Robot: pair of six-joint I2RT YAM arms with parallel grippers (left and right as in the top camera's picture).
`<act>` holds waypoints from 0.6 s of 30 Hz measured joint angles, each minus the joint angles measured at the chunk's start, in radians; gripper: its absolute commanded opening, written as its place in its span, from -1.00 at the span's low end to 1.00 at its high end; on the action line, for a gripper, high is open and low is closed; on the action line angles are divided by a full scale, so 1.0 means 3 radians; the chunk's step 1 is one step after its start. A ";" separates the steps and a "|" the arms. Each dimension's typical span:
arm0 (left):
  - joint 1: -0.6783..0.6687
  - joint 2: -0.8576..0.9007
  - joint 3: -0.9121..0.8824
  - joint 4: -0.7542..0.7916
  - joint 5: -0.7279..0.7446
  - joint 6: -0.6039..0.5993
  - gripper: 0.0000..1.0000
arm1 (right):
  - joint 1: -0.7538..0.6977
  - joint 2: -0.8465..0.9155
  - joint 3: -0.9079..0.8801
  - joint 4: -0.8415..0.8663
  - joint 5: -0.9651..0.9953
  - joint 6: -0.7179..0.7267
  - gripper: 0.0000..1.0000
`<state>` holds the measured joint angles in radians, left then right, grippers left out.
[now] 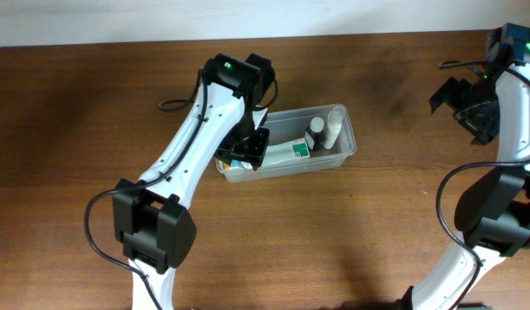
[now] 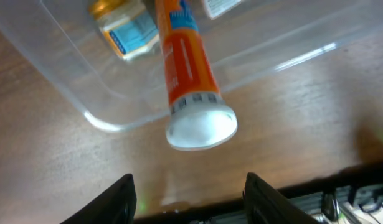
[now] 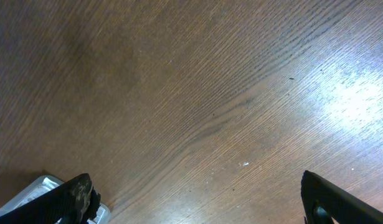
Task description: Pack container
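The clear plastic container (image 1: 351, 143) sits mid-table. My left gripper (image 1: 250, 148) hovers over its left end. In the left wrist view an orange tube (image 2: 186, 68) with a white cap (image 2: 201, 128) leans inside the container (image 2: 101, 119), cap end up at the near wall. The left gripper (image 2: 191, 194) is open and apart from the tube, with nothing between its fingers (image 2: 119, 200). A small gold-capped bottle (image 2: 124, 30) lies beside the tube. My right gripper (image 3: 197, 200) stands wide open over bare wood, far right of the container.
Inside the container lie a green-and-white box (image 1: 292, 152), a white-capped dark bottle (image 1: 315, 134) and a white bottle (image 1: 334, 127). The left arm (image 1: 183, 159) crosses the table diagonally. The right arm (image 1: 497, 172) stands at the right edge.
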<state>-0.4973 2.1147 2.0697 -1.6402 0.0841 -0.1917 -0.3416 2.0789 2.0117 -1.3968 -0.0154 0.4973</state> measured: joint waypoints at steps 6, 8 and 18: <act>0.0000 0.0000 -0.0075 0.0240 -0.0034 -0.0036 0.12 | 0.0000 0.0000 0.0000 0.0000 0.0000 0.0003 0.97; 0.0000 0.0000 -0.0075 0.0270 -0.0038 -0.0038 0.12 | 0.0000 0.0000 0.0000 0.0000 0.0000 0.0003 0.97; 0.0000 -0.0001 -0.0310 0.0384 -0.0045 -0.0051 0.12 | 0.0000 0.0000 0.0000 0.0000 0.0001 0.0000 0.97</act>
<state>-0.4973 2.1143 1.9766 -1.5249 0.0708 -0.2070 -0.3416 2.0789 2.0117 -1.3968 -0.0151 0.4973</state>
